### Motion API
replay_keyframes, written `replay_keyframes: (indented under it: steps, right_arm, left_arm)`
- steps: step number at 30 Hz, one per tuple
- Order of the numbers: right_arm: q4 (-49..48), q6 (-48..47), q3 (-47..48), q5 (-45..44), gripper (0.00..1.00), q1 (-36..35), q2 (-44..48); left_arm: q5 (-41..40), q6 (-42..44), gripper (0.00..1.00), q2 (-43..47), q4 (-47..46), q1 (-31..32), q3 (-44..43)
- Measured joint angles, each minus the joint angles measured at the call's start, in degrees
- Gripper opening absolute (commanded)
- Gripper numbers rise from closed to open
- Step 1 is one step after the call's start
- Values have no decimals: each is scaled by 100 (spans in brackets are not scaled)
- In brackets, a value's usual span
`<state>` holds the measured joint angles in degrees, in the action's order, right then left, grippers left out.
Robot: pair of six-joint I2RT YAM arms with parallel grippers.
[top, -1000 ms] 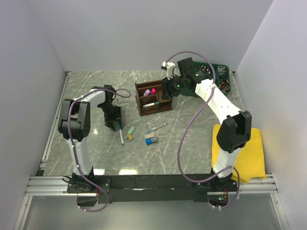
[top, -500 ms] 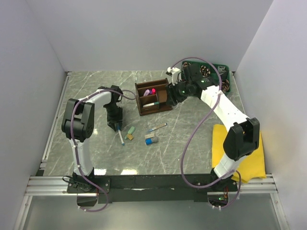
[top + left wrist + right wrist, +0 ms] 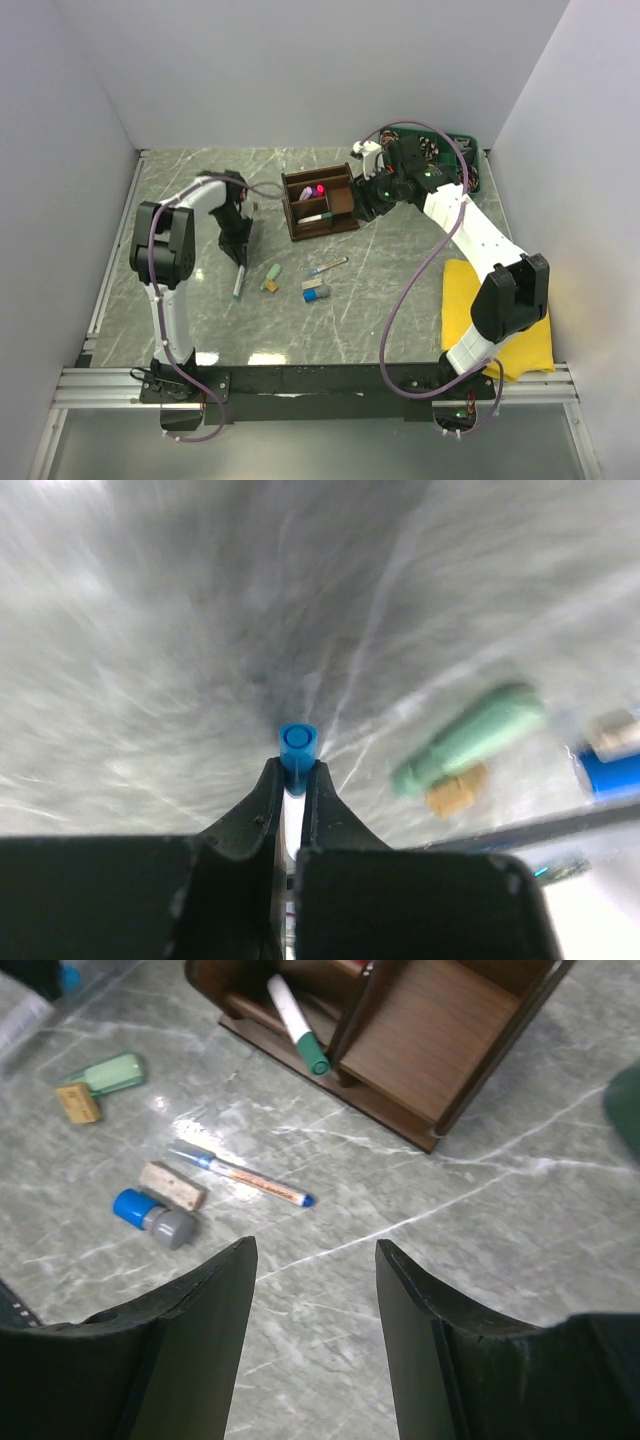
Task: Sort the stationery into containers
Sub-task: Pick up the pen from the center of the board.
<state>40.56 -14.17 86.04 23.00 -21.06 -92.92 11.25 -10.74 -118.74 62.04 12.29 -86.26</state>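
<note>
While a blue-grey piece (image 3: pixel 316 293), a tan stub (image 3: pixel 268 287), a green piece (image 3: pixel 271 271) and a thin pen (image 3: pixel 328 266) are lying loose on the desk (image 3: pixel 180 190) nearest the bases, the left gripper (image 3: pixel 296 776) is clamping a blue-capped pen (image 3: pixel 297 740) between closed jaws just left of them, so the pick-up seems to be the step in hand. I judge the next move is calling for a carry to the brown organiser (image 3: pixel 430 1055) further back, where markers (image 3: pixel 313 191) are sitting and the right gripper (image 3: pixel 315 1250) is hovering beside it, jaws spread and holding nothing
</note>
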Motion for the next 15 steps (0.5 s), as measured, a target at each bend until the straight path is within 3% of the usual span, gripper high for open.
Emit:
replay_keyframes:
  steps: [9, 12, 15]
  right_arm:
    - [-225, -144, -94, -476, 59, 9, 140]
    - [-267, -175, -190, -590, 59, 11, 256]
    - [-317, -188, -214, -640, 59, 22, 280]
  left_arm:
    - [2142, 2439, 1, -195, 564, -310, -3244]
    - [2938, 3244, 1, -173, 485, -133, -3825]
    - [3512, 4074, 1, -26, 269, 37, -3781]
